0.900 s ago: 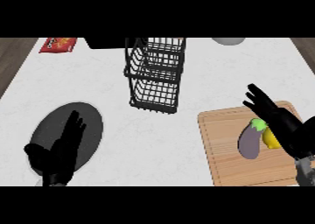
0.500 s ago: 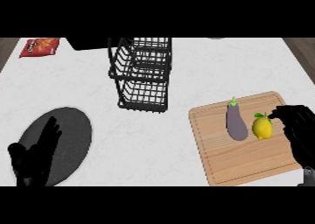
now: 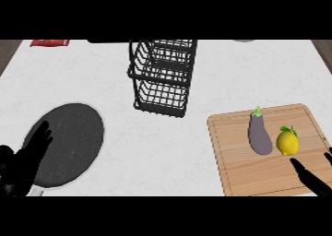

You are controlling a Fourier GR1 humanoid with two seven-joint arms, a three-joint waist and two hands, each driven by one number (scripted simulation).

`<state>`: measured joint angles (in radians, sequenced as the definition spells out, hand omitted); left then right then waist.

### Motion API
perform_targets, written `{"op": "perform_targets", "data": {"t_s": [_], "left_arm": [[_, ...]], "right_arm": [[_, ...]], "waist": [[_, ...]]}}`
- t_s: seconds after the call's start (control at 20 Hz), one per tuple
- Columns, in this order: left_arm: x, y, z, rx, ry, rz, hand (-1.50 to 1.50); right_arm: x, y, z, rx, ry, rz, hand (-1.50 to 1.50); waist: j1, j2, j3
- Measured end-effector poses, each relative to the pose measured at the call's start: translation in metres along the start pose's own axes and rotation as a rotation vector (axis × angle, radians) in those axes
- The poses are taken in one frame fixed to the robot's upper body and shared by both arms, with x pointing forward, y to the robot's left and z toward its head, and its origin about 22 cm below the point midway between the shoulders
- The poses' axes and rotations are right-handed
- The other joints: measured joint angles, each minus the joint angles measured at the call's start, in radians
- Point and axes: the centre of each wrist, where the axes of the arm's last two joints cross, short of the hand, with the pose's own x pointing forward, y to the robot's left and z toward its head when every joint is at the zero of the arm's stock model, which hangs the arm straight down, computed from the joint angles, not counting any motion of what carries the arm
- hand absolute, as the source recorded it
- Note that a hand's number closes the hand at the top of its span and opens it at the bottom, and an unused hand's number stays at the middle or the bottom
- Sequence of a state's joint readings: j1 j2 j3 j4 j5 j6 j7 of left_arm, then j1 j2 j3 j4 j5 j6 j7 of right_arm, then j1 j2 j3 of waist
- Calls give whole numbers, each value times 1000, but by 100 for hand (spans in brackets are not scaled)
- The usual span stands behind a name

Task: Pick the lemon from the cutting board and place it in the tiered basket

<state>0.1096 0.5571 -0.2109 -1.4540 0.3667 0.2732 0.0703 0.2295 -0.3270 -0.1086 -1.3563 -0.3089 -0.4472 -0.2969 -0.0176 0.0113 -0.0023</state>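
— On the cutting board (image 3: 240, 159)?
— One lemon (image 3: 287, 142), beside one eggplant (image 3: 260, 134).
— Hands?
— Right hand (image 3: 317, 180) released, fingers straight, just below the lemon. Left hand (image 3: 19, 166) released, over one dark frying pan (image 3: 73, 138).
— Elsewhere on the surface (image 3: 94, 78)?
— One tiered basket (image 3: 163, 76).

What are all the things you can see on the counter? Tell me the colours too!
lemon: one, yellow, on the cutting board, right of the eggplant
eggplant: one, purple, on the board
cutting board: one, light wood, right
tiered basket: one, black wire, top centre
frying pan: one, dark grey, left
packet: one, red, top left corner
left robot hand: black, open, lower left
right robot hand: black, open, lower right
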Motion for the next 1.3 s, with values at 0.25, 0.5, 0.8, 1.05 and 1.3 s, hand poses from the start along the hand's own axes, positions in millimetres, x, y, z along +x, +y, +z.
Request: {"op": "perform_targets", "data": {"t_s": [0.25,0.5,0.8,1.05,1.3], "left_arm": [[3,12,-8,-21,5,-13,0],[0,17,-13,-29,11,-21,0],[-4,17,-12,-32,10,-17,0],[-4,23,-17,-31,15,-13,0],[-1,14,-20,-28,20,-15,0]], "right_arm": [[18,-24,-10,77,129,255,-150],[71,-21,-35,243,222,353,-150],[124,-5,-55,306,296,392,-150],[143,5,-57,392,395,410,-150],[149,3,-63,406,485,477,-150]], "waist": [[16,-5,-3],[22,-8,-1],[22,-11,1],[19,-11,1],[18,-12,2]]}}
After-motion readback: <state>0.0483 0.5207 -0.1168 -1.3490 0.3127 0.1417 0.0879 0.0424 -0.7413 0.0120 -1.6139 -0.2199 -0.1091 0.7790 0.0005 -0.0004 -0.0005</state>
